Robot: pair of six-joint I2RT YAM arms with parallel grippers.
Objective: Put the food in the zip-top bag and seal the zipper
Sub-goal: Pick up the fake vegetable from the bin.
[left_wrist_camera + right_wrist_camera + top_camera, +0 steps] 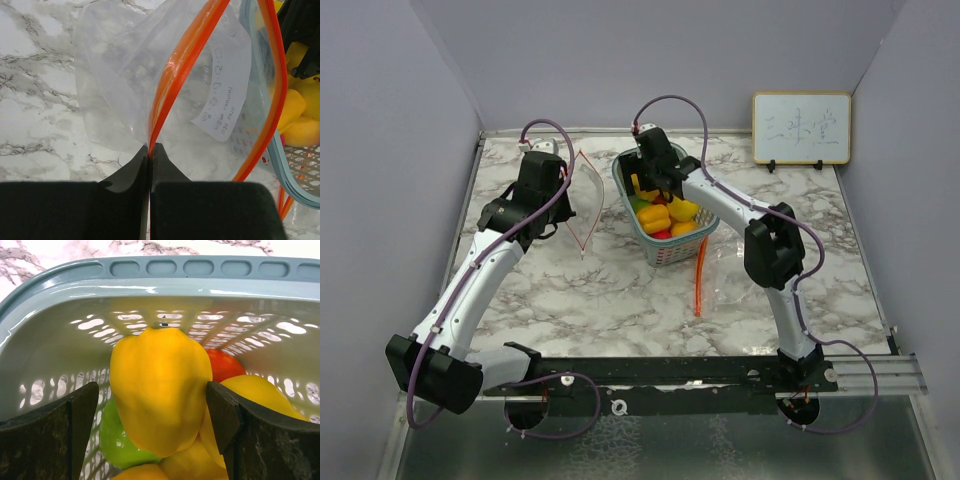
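Note:
The food lies in a pale blue lattice basket (672,250): a yellow pepper (160,390), a green piece (117,440), a red piece (225,365) and more yellow pieces (260,395). My right gripper (152,400) is down inside the basket, open, with its jaws either side of the yellow pepper; the right finger (225,415) is at its side. My left gripper (150,150) is shut on the orange zipper rim of the clear zip-top bag (125,75) and holds it upright, mouth open, just left of the basket (295,190). In the top view the bag (585,200) hangs beside the left gripper (552,190).
A second clear bag with an orange zipper strip (699,280) lies flat on the marble table right of the basket. A small whiteboard (801,128) stands at the back right. Grey walls close in the table on three sides.

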